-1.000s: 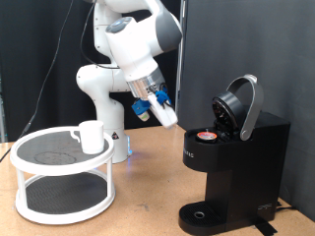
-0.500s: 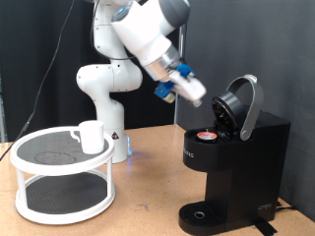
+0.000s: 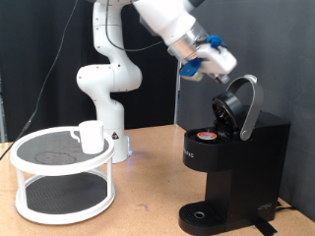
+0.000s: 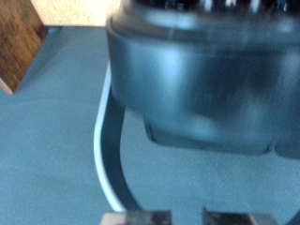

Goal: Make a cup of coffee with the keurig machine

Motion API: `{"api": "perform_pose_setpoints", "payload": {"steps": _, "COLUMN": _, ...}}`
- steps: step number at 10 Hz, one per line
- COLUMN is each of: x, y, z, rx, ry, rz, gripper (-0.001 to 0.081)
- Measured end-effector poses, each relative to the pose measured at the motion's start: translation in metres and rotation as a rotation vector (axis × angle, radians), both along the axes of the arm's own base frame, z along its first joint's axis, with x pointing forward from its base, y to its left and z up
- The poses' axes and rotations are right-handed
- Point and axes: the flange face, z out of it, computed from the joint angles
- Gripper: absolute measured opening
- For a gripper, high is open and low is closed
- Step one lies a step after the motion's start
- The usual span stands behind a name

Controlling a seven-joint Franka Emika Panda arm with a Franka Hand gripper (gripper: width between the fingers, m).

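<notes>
- Arm reaches high and bends toward the exterior view's right, so the claw (image 3: pixel 224 61) hangs just above the raised lid of the keurig machine (image 3: pixel 234 157).
- I cannot tell if the claw is released or clenched; nothing shows between its fingers.
- A pod (image 3: pixel 206 137) with red top sits in the open machine near the worktop's right edge.
- The cup (image 3: pixel 91 136) stands on the white mesh stand (image 3: pixel 63 172) at the worktop's left edge.
</notes>
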Motion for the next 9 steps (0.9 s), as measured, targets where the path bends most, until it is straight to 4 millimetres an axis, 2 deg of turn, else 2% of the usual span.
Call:
{"api": "perform_pose_setpoints", "payload": {"steps": 6, "x": 0.002, "y": 0.073, "z": 0.056, "rx": -0.028, "ry": 0.007, "rz": 0.021, "gripper": 0.0000}}
{"api": "perform_pose_setpoints", "payload": {"steps": 9, "x": 0.003, "y": 0.115, "z": 0.067, "rx": -0.084, "ry": 0.032, "rz": 0.043, "gripper": 0.0000}}
